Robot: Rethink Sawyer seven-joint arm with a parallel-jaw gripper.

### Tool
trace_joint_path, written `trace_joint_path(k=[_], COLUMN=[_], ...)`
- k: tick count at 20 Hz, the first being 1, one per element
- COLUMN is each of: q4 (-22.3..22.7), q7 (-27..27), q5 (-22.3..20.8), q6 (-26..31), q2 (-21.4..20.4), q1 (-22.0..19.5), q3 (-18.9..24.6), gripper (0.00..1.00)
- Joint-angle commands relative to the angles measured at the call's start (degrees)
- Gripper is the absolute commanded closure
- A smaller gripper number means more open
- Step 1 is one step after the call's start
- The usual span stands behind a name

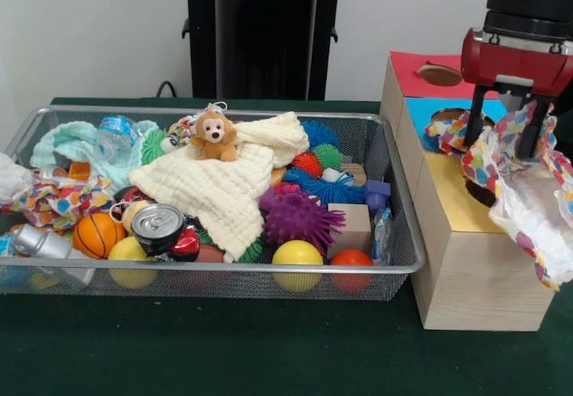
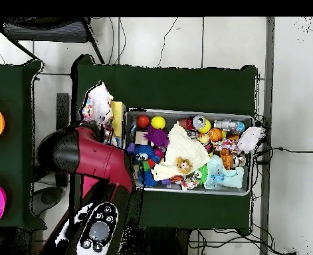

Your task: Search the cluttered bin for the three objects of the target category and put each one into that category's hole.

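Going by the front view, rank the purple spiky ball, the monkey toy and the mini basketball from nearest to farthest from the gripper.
From the gripper, over the yellow-topped box:
1. Purple spiky ball, right part of the bin.
2. Monkey toy, middle, on the cream cloth.
3. Mini basketball, left front.

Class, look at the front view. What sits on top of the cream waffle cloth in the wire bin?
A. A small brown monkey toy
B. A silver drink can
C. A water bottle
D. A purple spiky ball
A: the small brown monkey toy sits on the upper part of the cream waffle cloth in the bin, while the can, the spiky ball and the bottle lie beside the cloth.
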Motion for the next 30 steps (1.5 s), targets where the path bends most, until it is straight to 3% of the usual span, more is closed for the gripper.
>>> trace_joint_path(k=[1, 13, 17, 30], q4=[-1.1, -2.73, -3.67, -2.95], q7=[12.85, 11.94, 12.26, 11.72], q5=[-1.71, -2.25, -2.9, -2.12], q6=[9.44, 7.61, 9.66, 6.18], q2=[-1.57, -2.16, -2.49, -1.76], q1=[0.22, 0.36, 1.07, 0.6], q3=[0.2, -0.8, -2.4, -0.78], gripper=[0.0, 0.0, 0.0, 0.0])
